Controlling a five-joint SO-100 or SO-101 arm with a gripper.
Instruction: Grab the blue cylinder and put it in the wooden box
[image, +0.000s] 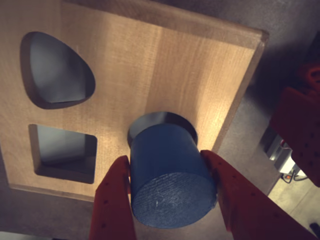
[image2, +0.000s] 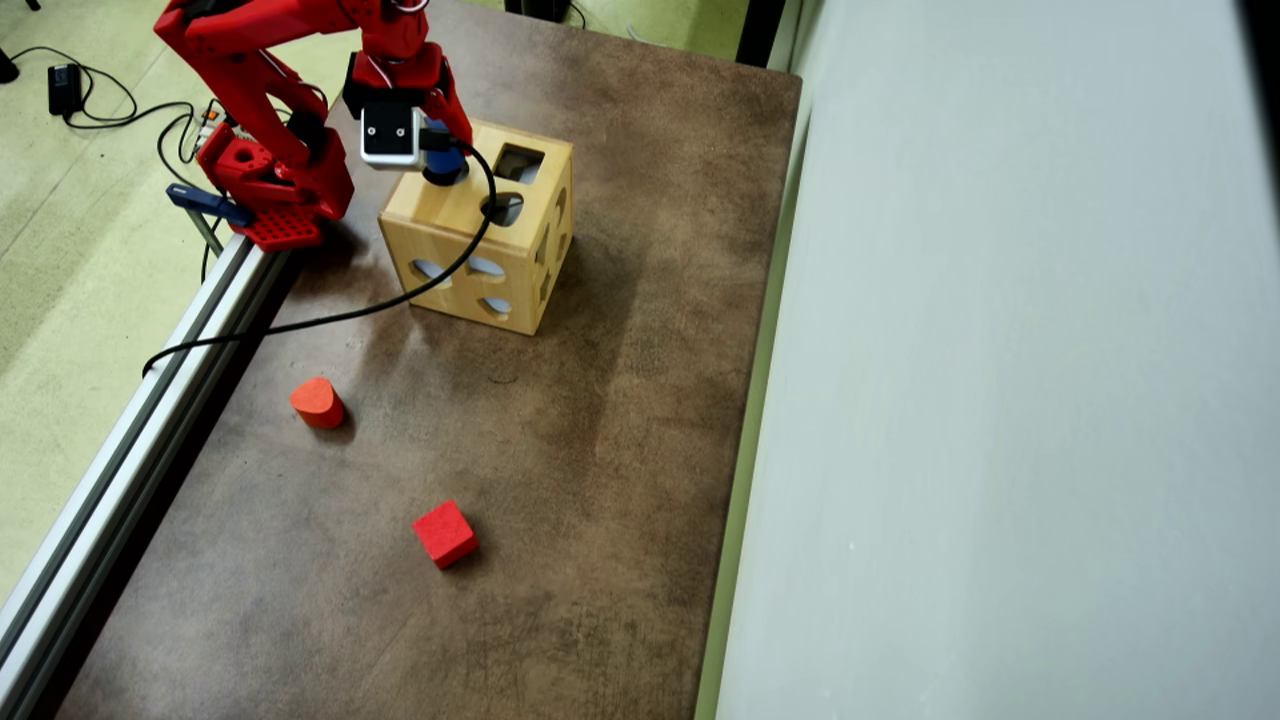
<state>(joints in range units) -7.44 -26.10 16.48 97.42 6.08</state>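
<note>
My pincer (image: 172, 187) is clamped on the blue cylinder (image: 170, 175), one red finger on each curved side. In the wrist view its far end sits right at the round hole, partly into the top of the wooden box (image: 150, 75), near the right edge. Its long axis points straight down into the hole, so I judge it lined up to drop. Overhead, the blue cylinder (image2: 443, 160) shows at the wooden box (image2: 470, 240) top's far-left corner.

red gripper (image: 172, 200) clamping blue cylinder (image: 170, 175), its far end at round hole in wooden box (image: 150, 65); square and rounded holes alongside
</note>
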